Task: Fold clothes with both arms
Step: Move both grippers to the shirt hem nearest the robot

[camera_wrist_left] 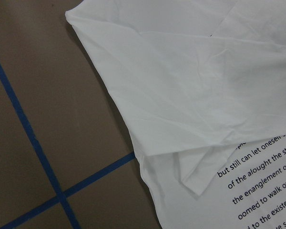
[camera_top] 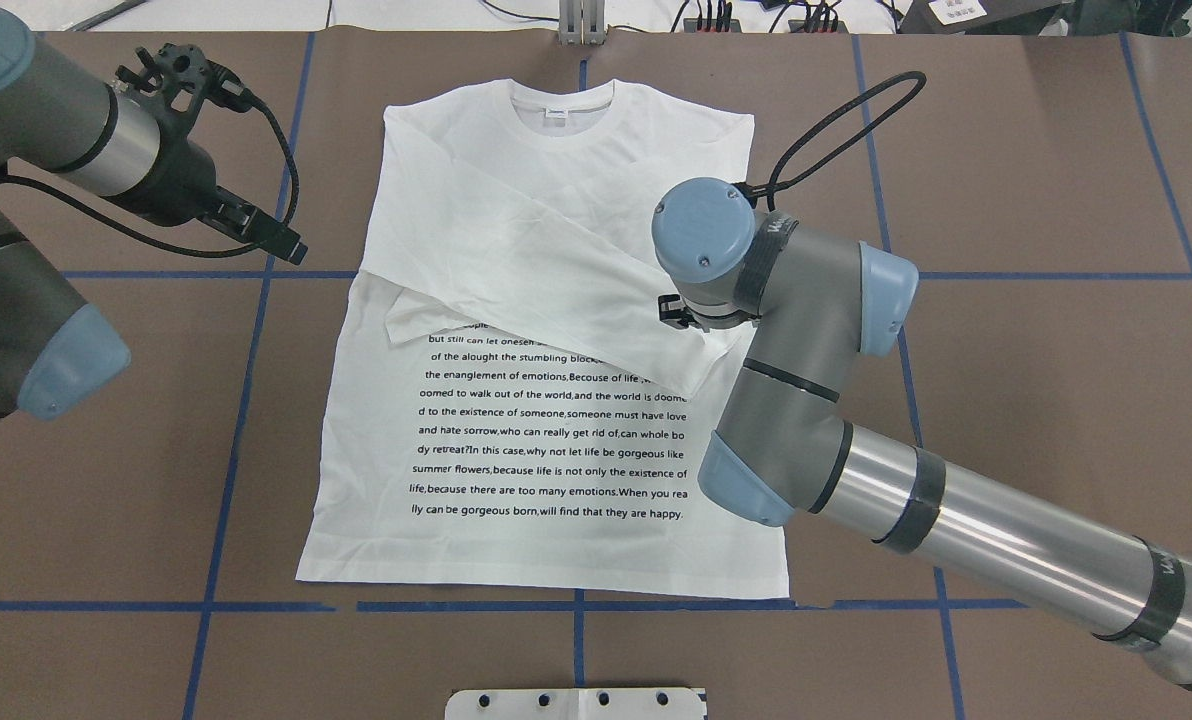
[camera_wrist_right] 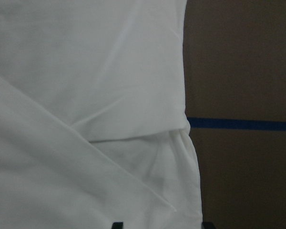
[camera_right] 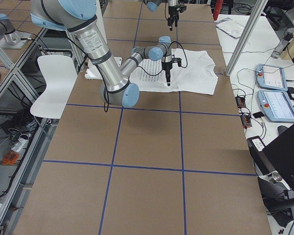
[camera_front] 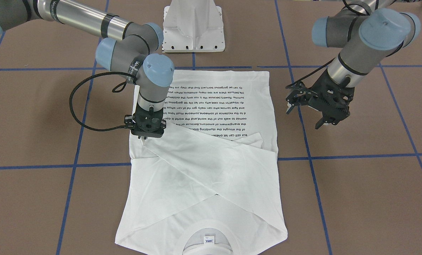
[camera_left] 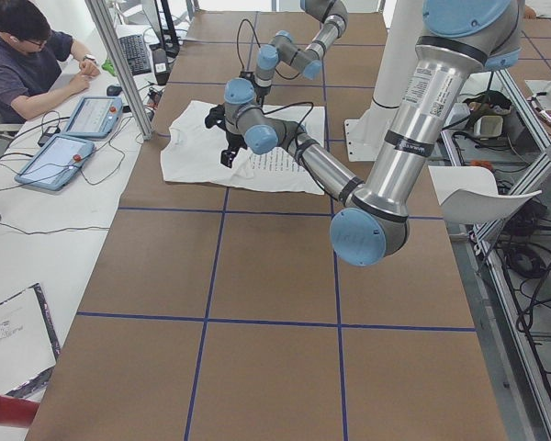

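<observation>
Exterior front-facing view: the white long-sleeved T-shirt [camera_front: 211, 184] lies flat on the table [camera_front: 366, 198] in the middle of the frame, printed text up, collar [camera_front: 205, 233] at the bottom edge and hem [camera_front: 228, 73] toward the top. Its 2 sleeves [camera_front: 204, 156] are folded in and cross over the chest. The right gripper [camera_front: 144, 137] stands upright at centre left, over the T-shirt's side edge where a sleeve end lies. Its wrist camera shows 2 fingertips [camera_wrist_right: 117, 225] apart at the bottom of the frame, cloth beneath them, nothing clamped. The left gripper [camera_front: 303, 118] hovers at centre right, beside the T-shirt over bare table, fingers spread and empty.

The T-shirt looks light, thin and limp. It will likely sag and wrinkle from any single hold, and the loose sleeves may slide off when it is lifted. The safest holds seem to be edge pinches, 1 per arm at matching points such as the 2 hem corners or both side edges, taking every layer between the fingers and lifting low.
</observation>
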Robot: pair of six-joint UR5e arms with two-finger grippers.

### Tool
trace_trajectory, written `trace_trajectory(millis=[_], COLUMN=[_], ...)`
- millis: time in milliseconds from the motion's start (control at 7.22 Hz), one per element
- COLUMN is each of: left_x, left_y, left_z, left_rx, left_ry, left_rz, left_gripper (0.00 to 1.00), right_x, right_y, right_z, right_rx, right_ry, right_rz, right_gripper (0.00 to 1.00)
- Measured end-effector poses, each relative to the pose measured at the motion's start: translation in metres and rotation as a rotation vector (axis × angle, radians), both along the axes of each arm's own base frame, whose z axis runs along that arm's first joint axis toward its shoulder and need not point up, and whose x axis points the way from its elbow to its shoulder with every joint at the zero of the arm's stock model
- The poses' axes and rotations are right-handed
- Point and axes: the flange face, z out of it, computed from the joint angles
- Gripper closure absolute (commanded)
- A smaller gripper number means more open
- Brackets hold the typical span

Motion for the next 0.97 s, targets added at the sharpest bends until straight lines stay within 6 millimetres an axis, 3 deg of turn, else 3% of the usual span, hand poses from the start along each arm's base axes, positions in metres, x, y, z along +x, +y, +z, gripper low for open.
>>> trace_trajectory(millis=[277, 416, 693, 970], left_x=[0.002, 0.006, 0.017, 0.049], left_y=[0.016, 0.043, 0.109, 0.161], left_z=[0.001, 0.004, 0.005, 0.009], left_rx=[-0.051, -0.087, -0.157, -0.25], left_ry=[0.014, 0.022, 0.029, 0.015], left_rz=[-0.024, -0.033, -0.053, -0.093], left_gripper=[0.0, 0.0, 0.0, 0.0], right_x=[0.056, 0.075, 0.075, 0.068], right_y=[0.039, 0.069, 0.128, 0.168], right_z=[-0.003, 0.003, 0.005, 0.013], right_rx=[0.002, -0.019, -0.062, -0.065], right_ry=[-0.1, -0.133, -0.185, -0.224], right_rz=[-0.01, 0.011, 0.06, 0.085], right_gripper=[0.0, 0.0, 0.0, 0.0])
